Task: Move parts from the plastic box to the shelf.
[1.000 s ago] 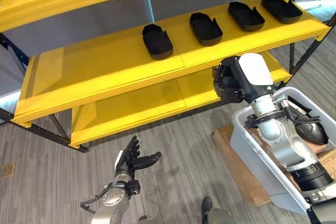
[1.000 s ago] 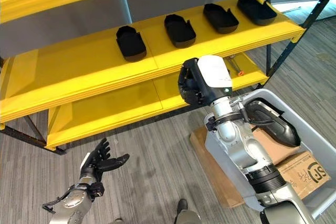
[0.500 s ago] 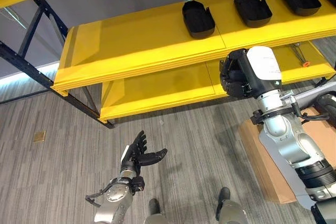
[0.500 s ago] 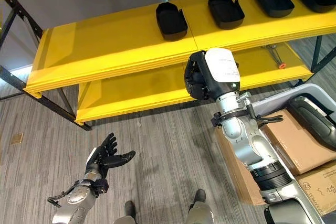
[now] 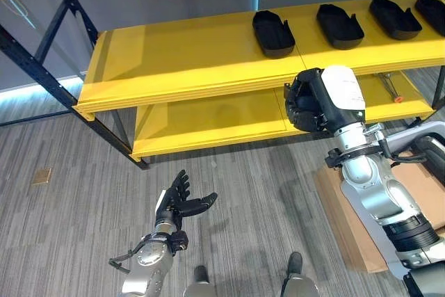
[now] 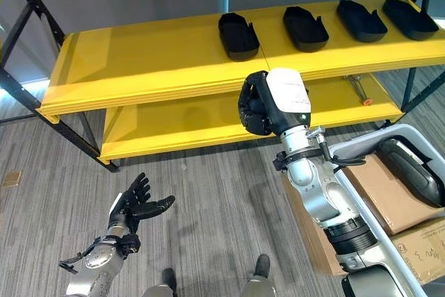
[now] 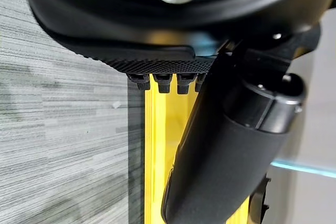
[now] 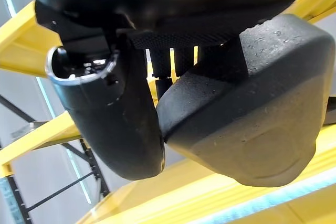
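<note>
Below shelf [image 5: 201, 50], right robot hand [image 6: 259, 104] apparently gripping black part [image 8: 247, 108]

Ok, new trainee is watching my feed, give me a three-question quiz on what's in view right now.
1. True or false: the right hand carries a black part.
2. How many black parts lie on the middle shelf?
A two  B four  C six
3. Fill in: the left hand hangs over the ____, fingers spread.

Key
1. True: the right wrist view shows the thumb and fingers clamped on it.
2. B: a row of four toward the shelf's right end.
3. Floor.
</note>
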Tool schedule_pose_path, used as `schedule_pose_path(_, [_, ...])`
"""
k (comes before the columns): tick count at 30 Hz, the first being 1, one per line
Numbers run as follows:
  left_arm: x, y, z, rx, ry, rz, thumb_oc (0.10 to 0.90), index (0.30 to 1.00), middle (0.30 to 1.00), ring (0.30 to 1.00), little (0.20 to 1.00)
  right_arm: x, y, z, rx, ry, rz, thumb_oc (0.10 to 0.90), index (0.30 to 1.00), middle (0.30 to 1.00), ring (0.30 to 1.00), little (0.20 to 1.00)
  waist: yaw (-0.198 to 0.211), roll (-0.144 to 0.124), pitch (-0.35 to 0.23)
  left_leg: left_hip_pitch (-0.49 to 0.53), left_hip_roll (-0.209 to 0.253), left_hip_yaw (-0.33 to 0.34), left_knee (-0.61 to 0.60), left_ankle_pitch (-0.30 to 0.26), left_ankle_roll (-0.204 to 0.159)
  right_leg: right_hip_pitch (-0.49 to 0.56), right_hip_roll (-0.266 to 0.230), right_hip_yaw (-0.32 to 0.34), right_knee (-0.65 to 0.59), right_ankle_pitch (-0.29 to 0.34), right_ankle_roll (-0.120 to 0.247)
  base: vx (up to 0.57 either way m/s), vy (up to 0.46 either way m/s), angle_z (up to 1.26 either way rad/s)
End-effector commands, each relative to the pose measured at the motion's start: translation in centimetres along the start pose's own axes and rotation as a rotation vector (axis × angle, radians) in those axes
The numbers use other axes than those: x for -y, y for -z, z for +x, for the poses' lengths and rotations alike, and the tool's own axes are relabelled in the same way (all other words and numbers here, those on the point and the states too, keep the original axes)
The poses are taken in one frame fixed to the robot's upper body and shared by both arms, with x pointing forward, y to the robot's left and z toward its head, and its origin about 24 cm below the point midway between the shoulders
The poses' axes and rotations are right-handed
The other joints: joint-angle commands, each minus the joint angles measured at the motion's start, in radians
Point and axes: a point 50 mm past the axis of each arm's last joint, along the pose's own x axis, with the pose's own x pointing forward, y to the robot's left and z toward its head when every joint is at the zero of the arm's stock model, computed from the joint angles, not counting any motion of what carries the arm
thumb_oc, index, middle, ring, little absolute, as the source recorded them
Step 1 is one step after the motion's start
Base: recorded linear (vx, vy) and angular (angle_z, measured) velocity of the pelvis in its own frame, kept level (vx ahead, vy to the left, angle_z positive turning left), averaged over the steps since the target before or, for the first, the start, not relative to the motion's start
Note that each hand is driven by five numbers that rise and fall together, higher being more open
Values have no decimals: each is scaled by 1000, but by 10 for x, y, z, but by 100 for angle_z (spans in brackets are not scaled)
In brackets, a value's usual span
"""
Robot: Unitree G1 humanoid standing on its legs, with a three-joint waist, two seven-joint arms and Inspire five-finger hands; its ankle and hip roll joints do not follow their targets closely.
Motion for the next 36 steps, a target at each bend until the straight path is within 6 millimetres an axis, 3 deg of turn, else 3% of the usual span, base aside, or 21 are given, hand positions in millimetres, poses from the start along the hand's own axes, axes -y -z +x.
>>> schedule_pose_path(1, [-12, -58, -1, 274, 6, 64, 900, 1000, 1000, 1000, 1000, 51, -41, 29, 214, 268, 4, 400, 300, 300, 300, 300, 13, -76, -57, -110, -32, -71, 220, -135, 39, 128, -92, 36, -61, -9, 62, 9, 173, 15])
schedule_pose_path(5, [-12, -65, 2, 292, 14, 110, 900, 1000, 1000, 1000, 1000, 50, -39, 28, 203, 267, -6, 400, 300, 300, 300, 300, 16, -86, -46, -136, -93, -97, 248, -168, 85, 96, -135, 54, 28, 79, 62, -6, 208, 22])
schedule_pose_path(7, [-11, -66, 4, 295, 15, 132, 900, 1000, 1000, 1000, 1000, 48, -41, 30, 207, 255, -6, 400, 300, 300, 300, 300, 11, -75, -28, -124, -121, -100, 260, -188, 120, 53, -162, 81, 137, 167, 38, -1, 304, 46])
schedule_pose_path(8, [-11, -69, 6, 303, 15, 139, 900, 1000, 1000, 1000, 1000, 49, -43, 34, 218, 254, -15, 400, 300, 300, 300, 300, -2, -60, -13, -105, -135, -101, 238, -179, 140, -2, -152, 106, 201, 176, 11, 115, 325, 27])
schedule_pose_path(9, [-8, -68, 7, 301, 25, 141, 900, 1000, 1000, 1000, 1000, 48, -42, 35, 217, 242, -20, 400, 300, 300, 300, 300, -12, -56, -7, -62, -136, -96, 206, -191, 141, -52, -97, 111, 198, 116, 8, 200, 253, -15])
schedule_pose_path(10, [-4, -69, 9, 306, 33, 133, 900, 1000, 1000, 1000, 1000, 50, -41, 37, 213, 246, -22, 400, 300, 300, 300, 300, -32, -62, -5, -35, -147, -105, 171, -182, 140, -100, -50, 135, 151, 97, 10, 295, 64, -30])
schedule_pose_path(14, [-3, -69, 11, 306, 30, 113, 900, 1000, 1000, 1000, 1000, 51, -45, 43, 227, 248, -2, 400, 300, 300, 300, 300, -56, -81, 4, 52, -144, -117, 124, -205, 116, -137, 3, 155, -54, 94, 40, 247, -95, 13])
schedule_pose_path(16, [0, -67, 11, 298, 41, 107, 900, 1000, 1000, 1000, 1000, 52, -44, 42, 230, 246, -19, 400, 300, 300, 300, 300, -68, -90, -3, 79, -135, -151, 117, -222, 100, -139, 44, 247, -76, 98, 59, 217, -196, 83])
schedule_pose_path(18, [3, -59, 10, 269, 56, 85, 900, 1000, 1000, 1000, 1000, 48, -31, 32, 181, 221, -32, 400, 300, 300, 300, 300, -68, -99, -27, 81, -129, -183, 118, -231, 85, -104, 80, 315, -64, 64, 47, 275, -273, 56])
schedule_pose_path(19, [3, -54, 8, 255, 45, 70, 900, 1000, 1000, 1000, 1000, 47, -31, 31, 179, 221, -14, 400, 300, 300, 300, 300, -69, -88, -44, 111, -109, -191, 92, -222, 74, -111, 94, 279, -31, 61, 45, 268, -230, 64])
schedule_pose_path(27, [4, -43, 0, 218, 60, 55, 900, 1000, 1000, 1000, 1000, 49, -22, 21, 152, 200, 64, 400, 300, 300, 300, 300, -85, -40, -90, 143, -16, -241, -52, -124, 25, -88, 142, 189, 22, -21, 9, 131, -224, 47])
schedule_pose_path(36, [-1, -36, -5, 191, 32, 54, 900, 1000, 1000, 1000, 1000, 45, -22, 18, 134, 221, 129, 400, 300, 300, 300, 300, -84, -8, -88, 156, 4, -226, -84, -105, 25, -130, 155, 187, 88, -54, -4, 44, -69, 2])
